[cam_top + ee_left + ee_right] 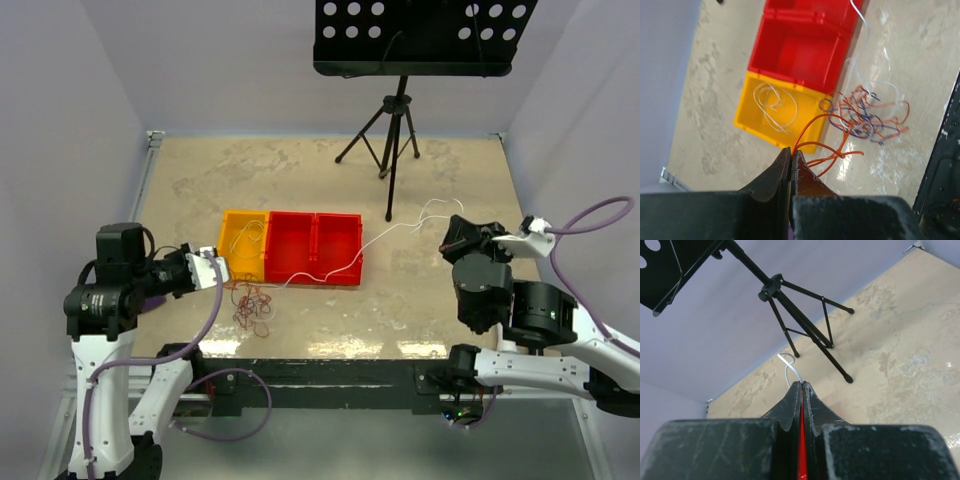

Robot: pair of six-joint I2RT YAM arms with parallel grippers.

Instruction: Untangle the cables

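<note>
The cables are a small tangle of thin red, orange, purple and white wires (255, 305) on the table in front of the yellow bin; the tangle also shows in the left wrist view (865, 116). My left gripper (215, 268) is shut on an orange wire (812, 125) that runs from its tips (791, 150) to the tangle. A long white wire (400, 228) runs from the tangle over the red bin to my right gripper (455, 235). That gripper (802, 384) is shut on the white wire's end (790, 366). A loose white wire (775, 102) lies in the yellow bin.
A yellow bin (232, 258) and two joined red bins (355, 252) stand mid-table. A black music stand on a tripod (392, 120) stands at the back, its legs showing in the right wrist view (810, 330). Walls close in the left, right and back sides.
</note>
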